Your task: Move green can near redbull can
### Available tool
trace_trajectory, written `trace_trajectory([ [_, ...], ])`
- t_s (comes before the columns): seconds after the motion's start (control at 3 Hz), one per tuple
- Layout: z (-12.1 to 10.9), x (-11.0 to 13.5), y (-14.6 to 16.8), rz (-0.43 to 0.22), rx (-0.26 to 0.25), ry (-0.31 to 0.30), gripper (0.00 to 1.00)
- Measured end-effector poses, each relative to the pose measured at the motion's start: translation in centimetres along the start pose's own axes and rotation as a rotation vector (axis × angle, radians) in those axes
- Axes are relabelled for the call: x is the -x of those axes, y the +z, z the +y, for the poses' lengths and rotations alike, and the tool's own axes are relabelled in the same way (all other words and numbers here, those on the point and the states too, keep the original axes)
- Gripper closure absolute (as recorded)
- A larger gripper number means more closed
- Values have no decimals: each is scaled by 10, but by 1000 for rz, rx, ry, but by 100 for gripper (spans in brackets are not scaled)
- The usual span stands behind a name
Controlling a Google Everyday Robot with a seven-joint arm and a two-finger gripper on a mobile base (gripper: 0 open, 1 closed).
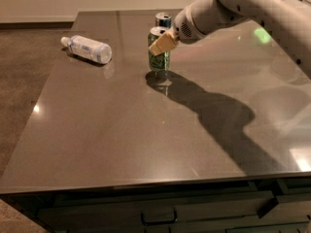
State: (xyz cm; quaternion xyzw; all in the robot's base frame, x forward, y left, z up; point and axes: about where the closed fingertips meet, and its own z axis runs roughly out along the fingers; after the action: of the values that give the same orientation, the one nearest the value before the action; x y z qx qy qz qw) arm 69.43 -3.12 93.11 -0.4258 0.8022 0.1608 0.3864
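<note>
The green can [158, 57] is upright just in front of the redbull can [163, 19], which stands near the far edge of the dark table [121, 144]. My gripper [159, 45] reaches in from the upper right and is shut on the green can's upper half, with one tan finger [163, 43] across its front. The other finger is hidden behind the can. The can hangs just above its shadow on the table top. No gap shows between the two cans.
A clear plastic bottle [88, 49] with a white label lies on its side at the far left of the table. My white arm [252, 8] crosses the upper right. Drawer fronts [160, 215] run below the near edge.
</note>
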Motion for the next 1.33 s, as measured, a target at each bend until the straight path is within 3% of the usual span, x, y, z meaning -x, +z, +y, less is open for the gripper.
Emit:
trace_trajectory([
  [0.67,-30,2,10,-22,-40,65,100],
  [1.33,-50,-4,22,6,-78,78,59],
])
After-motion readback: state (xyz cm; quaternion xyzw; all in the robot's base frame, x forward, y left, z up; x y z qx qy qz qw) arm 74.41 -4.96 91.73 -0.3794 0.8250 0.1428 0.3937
